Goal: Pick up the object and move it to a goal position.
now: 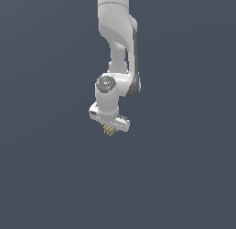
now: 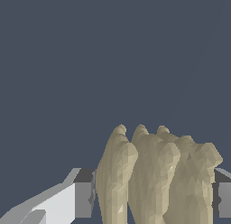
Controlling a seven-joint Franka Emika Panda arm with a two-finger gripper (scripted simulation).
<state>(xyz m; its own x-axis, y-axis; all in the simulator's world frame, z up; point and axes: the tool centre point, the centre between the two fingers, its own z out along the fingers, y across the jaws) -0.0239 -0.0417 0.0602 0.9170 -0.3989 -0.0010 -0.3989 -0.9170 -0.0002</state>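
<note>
**Object gripped betw. fingers, held under the arm**

Object (image 1: 109, 129) is seen in the ext. view as a small tan lump poking out just below the white gripper (image 1: 109, 127), near frame centre. Only its lower tip shows there; the rest is hidden by the gripper body. No surface is seen under it, only flat dark blue-grey backdrop on all sides, so whether it is lifted clear of a floor can't be told.

Ext. view, left to right: plain backdrop on the left; arm (image 1: 117, 43) in the middle, coming down from the top edge, w/ a round grey joint cap above the gripper body; plain backdrop again on the right. Gripper body is tilted slightly, its lower edge sloping down toward the ext. view's right.

Wrist view, left to right: a white and grey finger (image 2: 83, 193) is seen w/ its dark pad against the object's side; then the object (image 2: 155, 178), close up, w/ several upright tan ridges side by side, rounded at the tips; then the 2nd finger (image 2: 223, 196) at the frame edge, pressed to the other side. Gripper is thus closed on the object, jaws held apart only by the lump's width. Beyond, only backdrop is shown.
</note>
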